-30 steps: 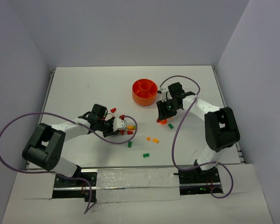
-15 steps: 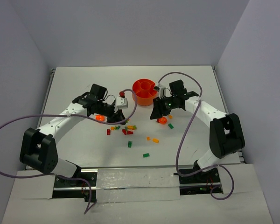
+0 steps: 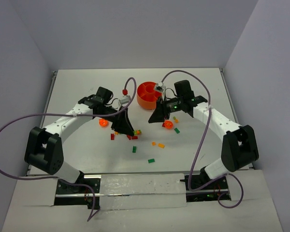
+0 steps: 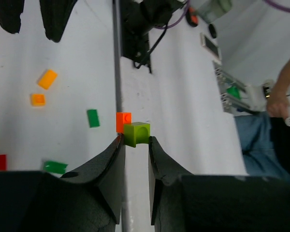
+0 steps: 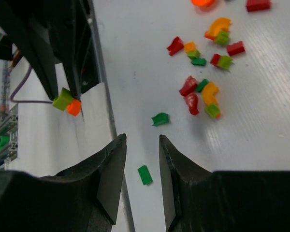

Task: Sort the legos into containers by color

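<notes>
Left hand: The left hand (image 4: 135, 141) is clenched on a lime-green brick (image 4: 137, 134), with a black fingertip pressed to each side of it.

Held load: An orange brick (image 4: 123, 122) is stuck to the green one's left face, outside the grip. The pair sits at the very tip of the hand. From the right wrist camera it appears lifted off the bench (image 3: 87, 94).

Loose pieces: Red, green and orange bits lie scattered on the white surface below and to the right of the left hand. The thickest cluster (image 5: 203, 92) lies ahead of the right hand and to its right. Two orange plates and two green ones lie left of the held pair in the left wrist view.

Bowl: The round orange bowl (image 3: 149, 94) stands at the far middle of the bench, between the two arms. It is well apart from the left hand and just beside the right arm's wrist. What its compartments hold cannot be made out.

Right hand: The right hand (image 5: 142, 145) is released, its fingers spread with nothing between them. A small green piece (image 5: 160, 119) lies just ahead of the tips, and another (image 5: 145, 174) shows through the gap. A round orange piece (image 3: 168, 124) lies just beside this hand in the overhead view.
</notes>
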Available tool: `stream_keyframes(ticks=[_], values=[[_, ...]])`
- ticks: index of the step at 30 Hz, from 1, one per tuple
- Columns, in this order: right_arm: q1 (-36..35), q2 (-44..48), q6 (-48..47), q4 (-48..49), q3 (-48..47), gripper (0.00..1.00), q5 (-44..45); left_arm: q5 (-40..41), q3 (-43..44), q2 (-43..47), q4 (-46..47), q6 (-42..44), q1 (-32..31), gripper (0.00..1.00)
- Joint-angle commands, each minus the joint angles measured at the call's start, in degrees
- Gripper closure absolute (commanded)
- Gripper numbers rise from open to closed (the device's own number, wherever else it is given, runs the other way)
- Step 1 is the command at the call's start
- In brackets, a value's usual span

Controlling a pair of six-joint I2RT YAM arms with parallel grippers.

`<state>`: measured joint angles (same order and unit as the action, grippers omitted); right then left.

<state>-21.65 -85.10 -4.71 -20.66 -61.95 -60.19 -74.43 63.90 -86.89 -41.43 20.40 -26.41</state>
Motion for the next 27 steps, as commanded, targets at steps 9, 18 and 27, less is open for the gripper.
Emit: stream_keyframes(ticks=[9,18,27], values=[[-5.42,3.55,-9.81,-9.78,-3.37,0.56,-11.56,-9.63,1.97,-2.41,-1.99,-5.21,1.94,1.0],[-7.77,2.56,-9.44,-10.63,-6.18,0.46,-11.77,-10.46,2.89,-3.47,-3.84,-3.7,1.94,1.0],[-11.07,0.89,-7.99,-8.19,-7.31,0.45,-7.89,-14.28,10.41,-10.08,-25.99,17.07,1.89,1.0]])
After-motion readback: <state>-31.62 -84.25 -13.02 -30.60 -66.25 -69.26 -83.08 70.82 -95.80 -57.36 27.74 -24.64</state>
